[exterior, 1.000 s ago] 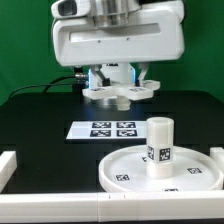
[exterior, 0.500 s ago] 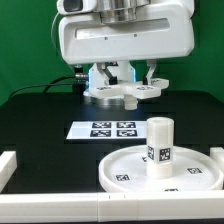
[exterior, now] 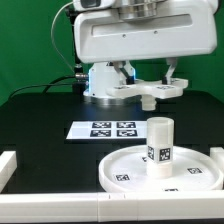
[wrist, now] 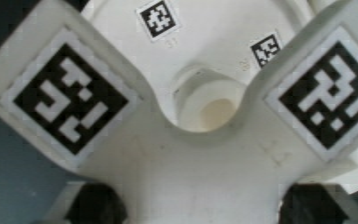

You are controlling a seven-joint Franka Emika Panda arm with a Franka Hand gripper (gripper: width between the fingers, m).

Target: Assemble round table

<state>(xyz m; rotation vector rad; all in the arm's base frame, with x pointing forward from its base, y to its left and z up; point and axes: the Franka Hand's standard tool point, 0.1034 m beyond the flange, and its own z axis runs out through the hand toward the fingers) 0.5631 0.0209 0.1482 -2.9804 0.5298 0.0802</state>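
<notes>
While the arm swings toward the exterior view's right, the white plastic cross-shaped base [exterior: 143, 92] travels with it, ending nearer the short white cylinder leg [exterior: 160, 146], which stands upright on the large rimmed round disc [exterior: 128, 172] at the front of the black surface [exterior: 40, 120]. I judge the base is being carried over to the leg. The pincer [exterior: 148, 76] is mostly hidden there. The wrist view fills that gap: dark fingers [wrist: 91, 204] sit partly open against the middle of the base, gripping it, though leg and disc are absent.
</notes>
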